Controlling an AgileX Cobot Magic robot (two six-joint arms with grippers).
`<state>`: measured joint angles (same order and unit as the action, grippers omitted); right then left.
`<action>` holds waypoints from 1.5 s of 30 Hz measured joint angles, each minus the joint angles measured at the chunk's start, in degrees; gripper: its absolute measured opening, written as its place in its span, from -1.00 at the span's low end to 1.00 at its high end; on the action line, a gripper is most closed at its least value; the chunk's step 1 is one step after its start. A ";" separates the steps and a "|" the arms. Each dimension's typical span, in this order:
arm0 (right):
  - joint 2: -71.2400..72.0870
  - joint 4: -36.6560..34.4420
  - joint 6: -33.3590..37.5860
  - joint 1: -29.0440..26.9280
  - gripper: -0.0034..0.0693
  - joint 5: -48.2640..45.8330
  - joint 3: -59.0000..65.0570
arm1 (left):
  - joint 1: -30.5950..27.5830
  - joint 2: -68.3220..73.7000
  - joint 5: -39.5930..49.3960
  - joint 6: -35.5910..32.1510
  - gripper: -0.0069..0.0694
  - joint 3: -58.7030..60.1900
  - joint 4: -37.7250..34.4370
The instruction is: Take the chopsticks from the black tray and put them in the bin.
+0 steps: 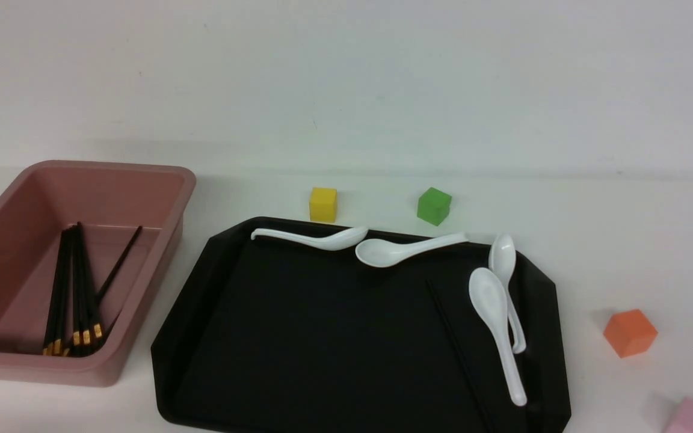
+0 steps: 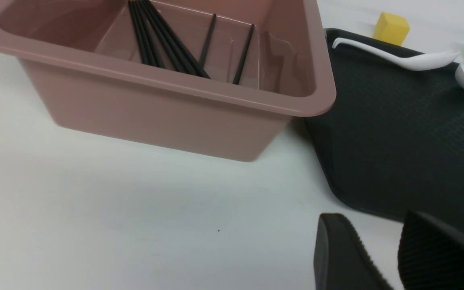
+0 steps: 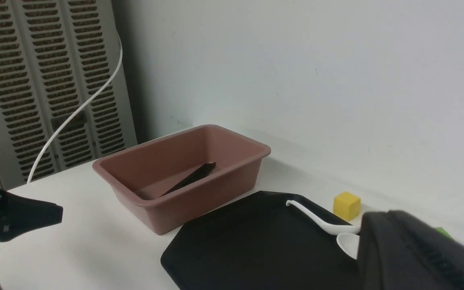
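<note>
Several black chopsticks (image 1: 76,288) with gold bands lie in the pink bin (image 1: 160,198) at the left; they also show in the left wrist view (image 2: 163,40) and the right wrist view (image 3: 191,177). One chopstick (image 1: 452,343) lies on the black tray (image 1: 322,337), right of its middle, beside the spoons. Neither gripper shows in the front view. My left gripper (image 2: 373,219) is open and empty, low over the table near the tray's (image 2: 397,141) corner and the bin (image 2: 175,84). My right gripper (image 3: 377,225) looks shut and empty high up, short of the tray's near side.
Several white spoons lie on the tray: two along its far edge (image 1: 316,239) (image 1: 400,249), two at its right (image 1: 494,319) (image 1: 503,258). Yellow (image 1: 323,204) and green (image 1: 434,205) cubes stand behind the tray; orange (image 1: 629,332) and pink (image 1: 692,418) cubes at its right.
</note>
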<state>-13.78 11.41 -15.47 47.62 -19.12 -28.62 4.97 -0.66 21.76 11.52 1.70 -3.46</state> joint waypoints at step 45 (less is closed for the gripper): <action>14.36 -13.31 19.13 -43.60 -0.70 -1.77 29.67 | 0.00 0.00 0.07 0.00 -0.19 0.00 0.03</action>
<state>0.58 -1.90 3.66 4.02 -20.89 1.06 4.97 -0.66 21.83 11.52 1.70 -3.43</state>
